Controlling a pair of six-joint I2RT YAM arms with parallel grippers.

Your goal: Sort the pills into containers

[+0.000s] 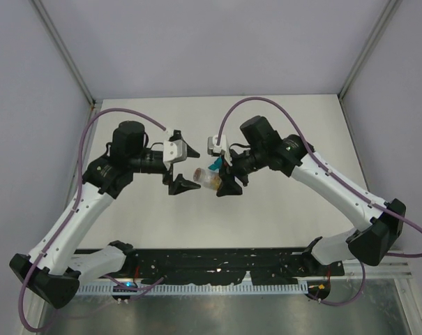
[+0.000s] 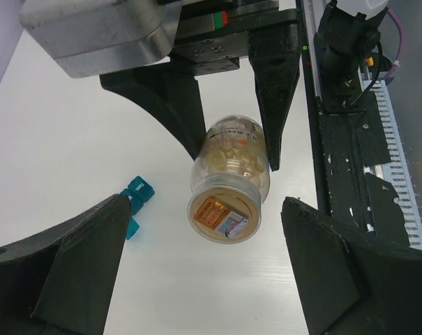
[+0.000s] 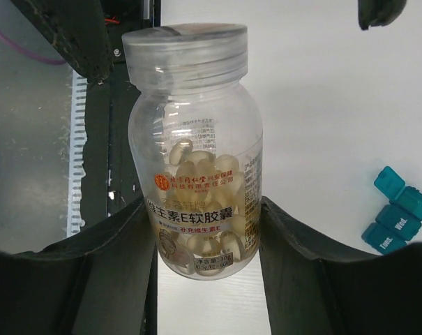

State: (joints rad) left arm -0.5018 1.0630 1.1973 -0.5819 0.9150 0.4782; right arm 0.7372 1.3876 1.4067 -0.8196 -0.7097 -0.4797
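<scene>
My right gripper (image 3: 207, 237) is shut on a clear vial (image 3: 197, 160) and holds it sideways above the table, cap on. The pills (image 3: 197, 171) are pale yellow capsules inside it. The vial's cap end (image 2: 224, 213) points at my left gripper (image 2: 204, 279), which is open and empty, with a finger on each side and short of the cap. The teal containers (image 2: 135, 199), a strip of joined square boxes with one lid open, lie on the table below and beside the vial. They also show in the right wrist view (image 3: 395, 209) and the top view (image 1: 215, 165).
A black cable rail (image 1: 217, 269) runs along the table's near edge between the arm bases. Grey enclosure walls (image 1: 29, 105) stand left, right and behind. Purple cables (image 1: 266, 101) loop over both arms.
</scene>
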